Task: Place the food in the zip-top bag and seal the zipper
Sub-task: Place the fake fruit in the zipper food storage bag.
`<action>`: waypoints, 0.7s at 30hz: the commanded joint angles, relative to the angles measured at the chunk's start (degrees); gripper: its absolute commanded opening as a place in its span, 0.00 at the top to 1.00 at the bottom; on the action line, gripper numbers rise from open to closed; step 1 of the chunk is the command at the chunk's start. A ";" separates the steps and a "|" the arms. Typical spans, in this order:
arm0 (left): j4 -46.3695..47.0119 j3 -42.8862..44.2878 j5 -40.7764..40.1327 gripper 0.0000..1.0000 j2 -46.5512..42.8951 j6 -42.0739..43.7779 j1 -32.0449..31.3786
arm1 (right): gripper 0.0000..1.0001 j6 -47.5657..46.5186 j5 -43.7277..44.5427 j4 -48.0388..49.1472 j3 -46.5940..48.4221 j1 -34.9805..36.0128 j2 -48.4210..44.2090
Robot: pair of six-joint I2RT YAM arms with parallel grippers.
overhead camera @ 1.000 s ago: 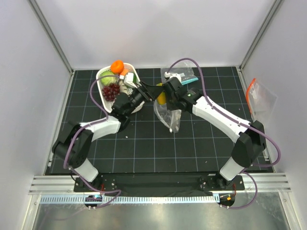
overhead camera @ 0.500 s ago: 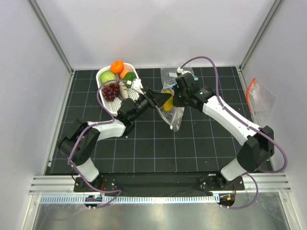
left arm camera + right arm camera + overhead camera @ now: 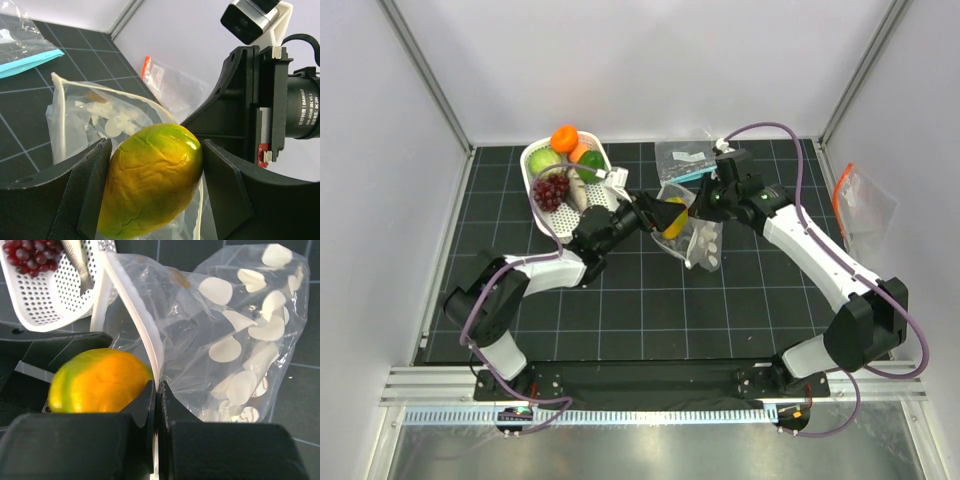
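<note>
**Mango at the bag's mouth, 2 claws engaged**

Seen from the top camera, the zip-top bag (image 3: 707, 245) lies near the middle of the table, its white dots showing through the clear film. The right gripper (image 3: 157, 387) is pinched fully closed on the zipper (image 3: 135, 315), holding that edge up so the mouth gapes toward 9 o'clock.

The left gripper (image 3: 157, 145) reaches in from 8 o'clock. Its jaws stand wide and hold 1 piece of the food between them: a yellow-orange mango (image 3: 150, 185) with a green flush, a pad pressed on each flank. The mango hangs right at the bag's mouth, on the 9 o'clock side of the raised strip. The left wrist view shows the bag's hollow behind and beneath the fruit.

The white basket (image 3: 528, 172) sits at 10 o'clock from the mango and holds the purple grapes (image 3: 551, 190), an orange fruit (image 3: 564, 138), a pale green one (image 3: 545, 160) and a dark green one (image 3: 591, 160).

A smaller bag with a teal strip (image 3: 685, 155) lies at 12 o'clock from the dotted bag. Another with an orange strip (image 3: 860, 205) rests at 3 o'clock, by the right wall.
</note>
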 commanded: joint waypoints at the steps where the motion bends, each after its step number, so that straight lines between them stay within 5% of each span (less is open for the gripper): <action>1: -3.81 3.92 -0.47 0.23 -3.19 4.77 -0.86 | 0.99 1.77 -5.23 3.65 -1.02 -0.99 -2.60; 8: -8.99 7.35 -0.03 0.07 -3.81 6.88 -0.86 | 0.99 2.92 -7.70 4.80 -1.90 -1.61 -2.87; 21: -31.30 15.26 -4.07 0.05 -6.88 12.24 -0.86 | 0.99 4.76 -10.16 7.96 -5.32 -2.58 -3.57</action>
